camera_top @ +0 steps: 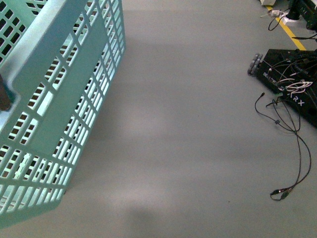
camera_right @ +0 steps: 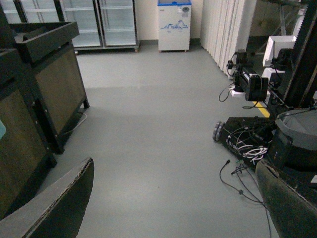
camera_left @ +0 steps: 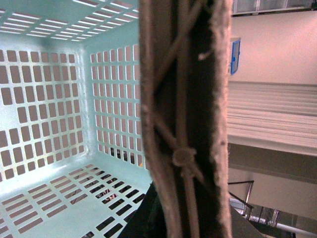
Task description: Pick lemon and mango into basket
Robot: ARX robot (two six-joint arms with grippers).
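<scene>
In your front view, the basket (camera_top: 59,114) fills the left side. It is tilted, with a slotted wall facing you, and it sits well apart from the black wheeled base (camera_top: 290,79), with bare grey floor (camera_top: 183,124) between them. A bit of the brown handle (camera_top: 4,94) shows at the basket's rim, on the side away from the base. Thin cables (camera_top: 292,148) trail off the base onto the floor nearer you.

In your left wrist view, the handle (camera_left: 185,99) stands right in front of the lens as a wide brown strip with a criss-cross pattern. Just behind it you look into the basket (camera_left: 44,109), at its slotted walls and floor. Dark shapes flank the strip at its near end, where the left claw (camera_left: 188,225) should be. You cannot tell from this whether it is clamped on the handle or loose around it.

In your right wrist view, the right claw (camera_right: 174,168) is spread wide with nothing between its fingers (camera_right: 54,208), only floor. The base (camera_right: 242,136) sits near the finger on that side, with its cables spilling toward the claw. A dark cabinet (camera_right: 44,84) stands across the floor from the base. A white chest freezer (camera_right: 173,25) stands against the back wall beyond it.
</scene>
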